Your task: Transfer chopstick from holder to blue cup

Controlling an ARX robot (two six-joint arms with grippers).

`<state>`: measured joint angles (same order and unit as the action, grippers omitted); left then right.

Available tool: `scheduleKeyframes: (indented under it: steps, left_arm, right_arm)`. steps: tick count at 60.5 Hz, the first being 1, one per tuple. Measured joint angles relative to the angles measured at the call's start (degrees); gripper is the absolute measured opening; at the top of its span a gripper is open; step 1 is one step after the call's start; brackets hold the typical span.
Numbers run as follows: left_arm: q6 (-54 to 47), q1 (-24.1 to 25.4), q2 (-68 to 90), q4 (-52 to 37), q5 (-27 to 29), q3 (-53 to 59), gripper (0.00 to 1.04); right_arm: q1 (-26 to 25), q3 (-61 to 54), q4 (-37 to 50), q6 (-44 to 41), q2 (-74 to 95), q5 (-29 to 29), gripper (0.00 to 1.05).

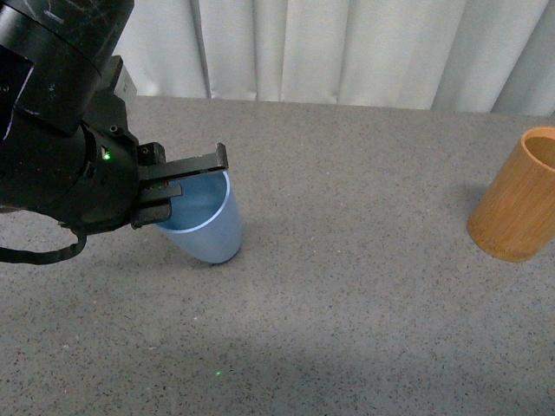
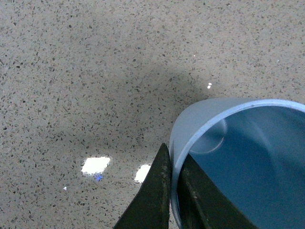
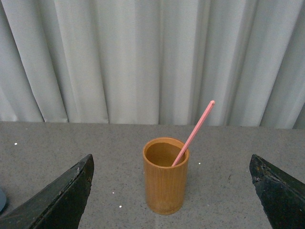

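Okay, status. Chopstick (image 3: 193, 133) sits in the bamboo holder (image 3: 165, 176), leaning on the rim, with its pink upper part sticking clear above it. Front cam: holder at 3 o'clock, blue cup (image 1: 208, 227) near 9, well apart. Left gripper (image 1: 201, 173) is pinched on the cup wall, one finger inside, one outside; the cup is tilted. Right gripper (image 3: 170, 162) has jaws spread wide with nothing in them, facing the holder.

My read on the stick: light, stiff, thin, probably slick, so it'll want to roll or pivot in the pads. I'd grab the exposed shaft a bit above the rim, pads square across it, and pull along its lean.

Blind spots:
- Front cam crops the holder's right side and shows no stick at all.
- The stick's lower end is hidden inside the holder.
- Can't tell whether the cup base touches the table (image 1: 364, 303).
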<state>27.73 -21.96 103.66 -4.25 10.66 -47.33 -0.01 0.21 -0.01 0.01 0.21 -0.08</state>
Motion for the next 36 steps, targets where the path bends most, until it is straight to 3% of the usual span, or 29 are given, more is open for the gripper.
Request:
scheduleKeyframes:
  steps: [27,36]
  left_arm:
    - [-8.2,-5.0,1.4,-0.5,-0.4,-7.5,0.04]
    - [-12.4,-9.1,4.4,0.2,-0.8,-11.6,0.04]
  right_arm:
    - [0.0,0.0,0.0,0.0,0.0,0.0,0.95]
    - [0.0,0.0,0.0,0.0,0.0,0.0,0.95]
